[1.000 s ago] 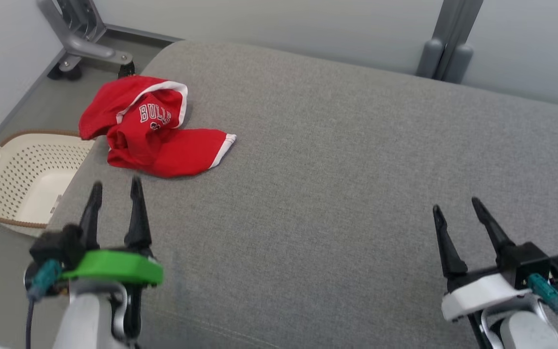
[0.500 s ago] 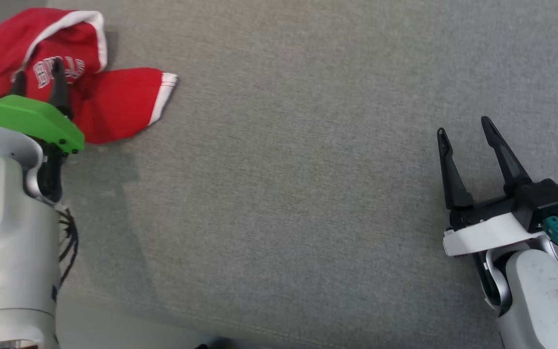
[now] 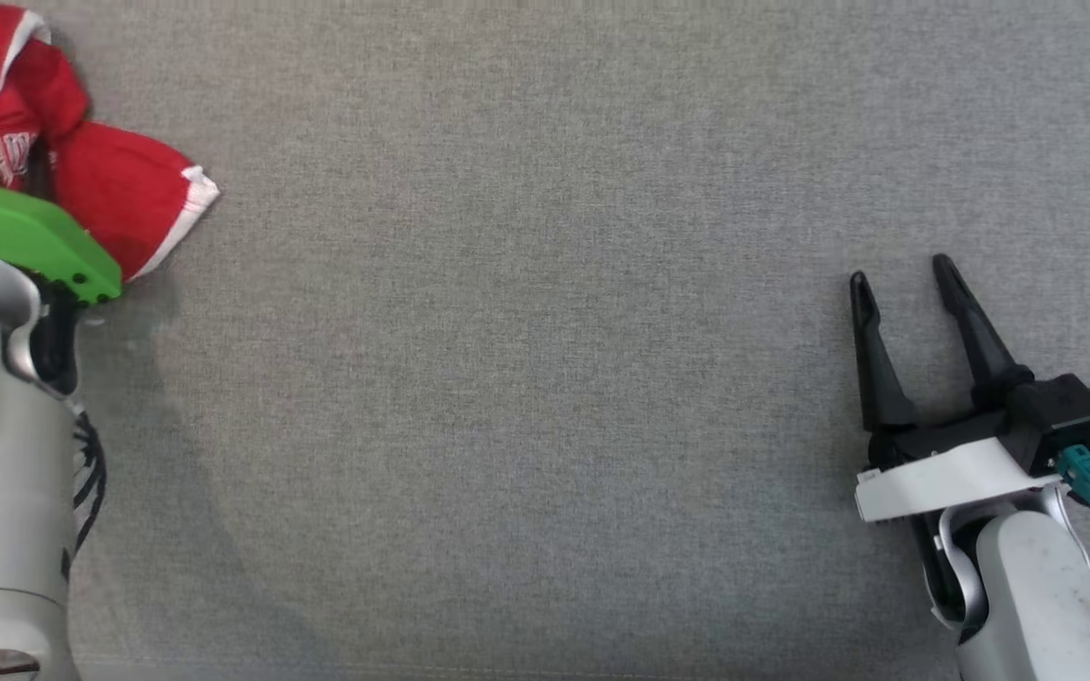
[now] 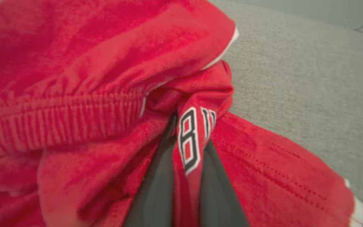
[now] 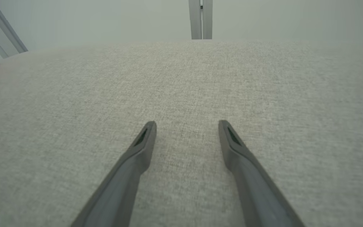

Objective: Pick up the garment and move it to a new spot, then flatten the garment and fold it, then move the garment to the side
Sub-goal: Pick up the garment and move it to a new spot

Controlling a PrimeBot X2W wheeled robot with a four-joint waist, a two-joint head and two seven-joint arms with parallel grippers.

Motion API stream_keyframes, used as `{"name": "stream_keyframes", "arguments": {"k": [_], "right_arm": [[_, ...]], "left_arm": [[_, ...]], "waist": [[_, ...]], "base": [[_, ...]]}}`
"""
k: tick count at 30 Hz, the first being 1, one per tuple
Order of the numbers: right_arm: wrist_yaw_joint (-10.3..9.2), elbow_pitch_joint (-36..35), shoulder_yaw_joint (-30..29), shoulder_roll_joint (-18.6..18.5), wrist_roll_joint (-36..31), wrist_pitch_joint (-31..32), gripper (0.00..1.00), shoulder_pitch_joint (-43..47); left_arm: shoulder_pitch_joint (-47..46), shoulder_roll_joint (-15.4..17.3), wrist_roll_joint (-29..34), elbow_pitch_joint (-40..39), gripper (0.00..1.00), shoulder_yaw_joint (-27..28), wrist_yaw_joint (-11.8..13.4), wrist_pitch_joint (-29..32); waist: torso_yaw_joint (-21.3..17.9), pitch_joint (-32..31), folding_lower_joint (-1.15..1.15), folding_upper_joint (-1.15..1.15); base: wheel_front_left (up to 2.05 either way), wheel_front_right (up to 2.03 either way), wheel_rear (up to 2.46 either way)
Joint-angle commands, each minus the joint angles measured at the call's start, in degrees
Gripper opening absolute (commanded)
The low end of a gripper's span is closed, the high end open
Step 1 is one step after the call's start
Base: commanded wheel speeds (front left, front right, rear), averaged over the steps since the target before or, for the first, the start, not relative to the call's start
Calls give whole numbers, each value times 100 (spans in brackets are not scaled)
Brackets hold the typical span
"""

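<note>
— State of left hand [image 4: 190, 132]?
— Clenched on a fold of the red garment [image 4: 106, 63]. White-and-black lettering [image 4: 187, 143] pinched between the two dark fingers [image 4: 159, 183], per left wrist view. In head view, a dark finger shows past the green wrist cover [image 3: 29, 236], in among the red cloth.
— Garment, where?
— Far left of the grey upholstered surface [image 3: 545, 378], bunched and crumpled, cut off by the head view's left and top edges. White-trimmed hem [image 3: 187, 203] pointing right, lying on the fabric. Ribbed waistband [image 4: 58, 116] close up at left of the wrist view. Lifted or resting: cannot tell.
— And right hand [image 3: 900, 272]?
— Released, jaws wide apart, holding nothing. Low right of head view, well apart from the garment, over bare grey fabric. Touching the surface or just above: cannot tell.
— Beyond?
— Pale wall [image 5: 106, 19] and grey upright post [image 5: 200, 19] behind the surface's far edge, right wrist view. Red sliver of garment at that view's left edge.
</note>
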Motion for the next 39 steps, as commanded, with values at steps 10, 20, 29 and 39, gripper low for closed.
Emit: {"name": "stream_keyframes", "arguments": {"k": [10,20,29,39], "right_arm": [[-12,209,-119,244,225,13,100,721],[-12,183,-228,294,533,13,100,1035],[-11,172,-159,296,794,13,100,1030],[-11,193,-91,297,1073,13,100,817]], "left_arm": [[966,195,-1162,-3170,0,-1388,-36,1041],[2558,229,-2617,-6809,0,-1882,132,2856],[3095,-402,-4056,-7909,0,-2437,358,3601],[2550,-203,-3853,-5507,0,-1901,376,3193]], "waist": [[-200,-1686,-1,-1],[-1028,-2160,-1,-1],[-1898,-2005,-1,-1],[-2830,-1656,-1,-1]], "base": [[0,0,0],[0,0,0],[0,0,0],[0,0,0]]}}
